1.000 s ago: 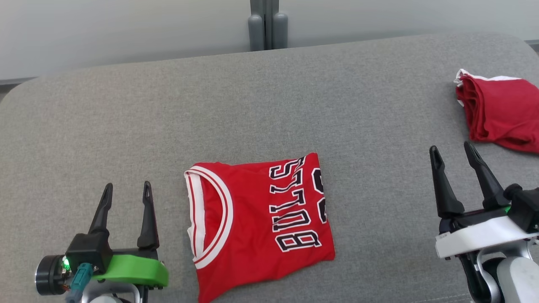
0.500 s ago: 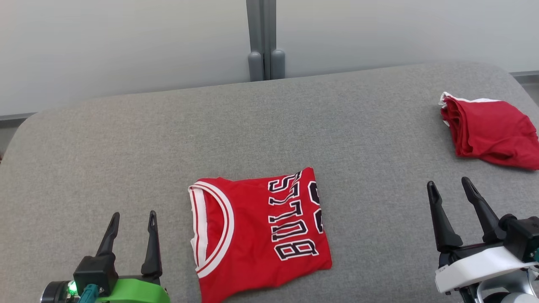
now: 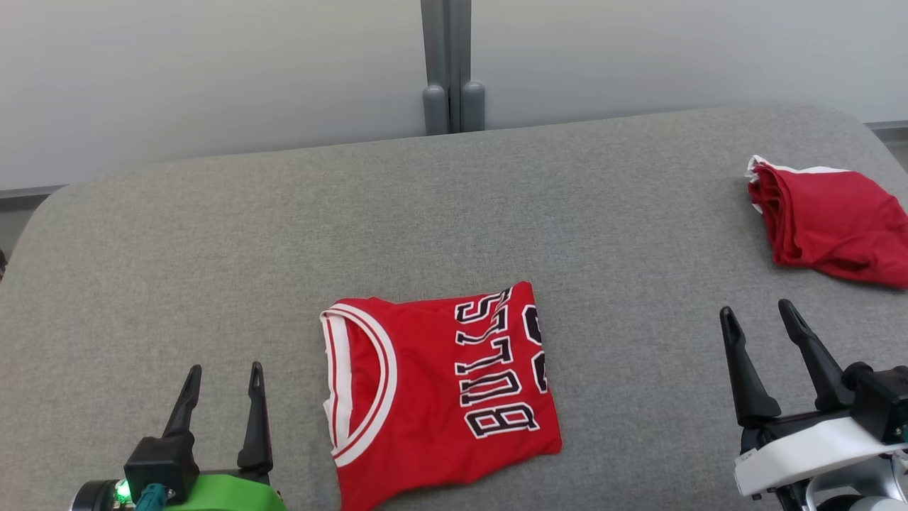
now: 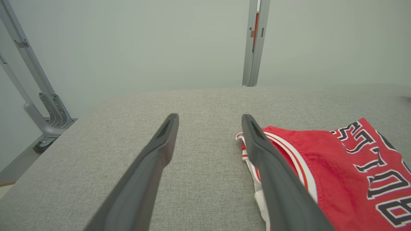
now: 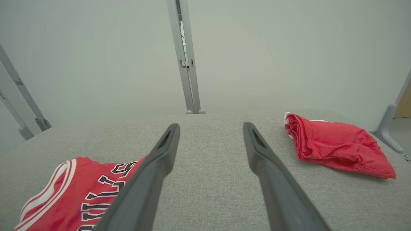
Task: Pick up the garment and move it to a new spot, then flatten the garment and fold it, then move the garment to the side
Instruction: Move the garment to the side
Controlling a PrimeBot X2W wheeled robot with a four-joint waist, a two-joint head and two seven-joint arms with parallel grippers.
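Observation:
A folded red jersey (image 3: 436,387) with white trim and black "BULLS" lettering lies flat near the front middle of the grey padded table (image 3: 454,213); it also lies at the right in the left wrist view (image 4: 337,173) and at the lower left in the right wrist view (image 5: 74,195). My left gripper (image 3: 223,376) stands open to the jersey's left, empty, its fingers (image 4: 160,150) apart over bare fabric. My right gripper (image 3: 759,316) stands open well to the jersey's right, holding nothing.
A second red garment (image 3: 830,223), folded into a bundle, rests at the table's far right edge, ahead and right of my right gripper (image 5: 337,147). A grey metal post (image 3: 450,67) rises behind the table against a pale wall.
The head camera has tilted up, so the whole picture sits lower. Both grippers stay open and the jersey has not moved on the table.

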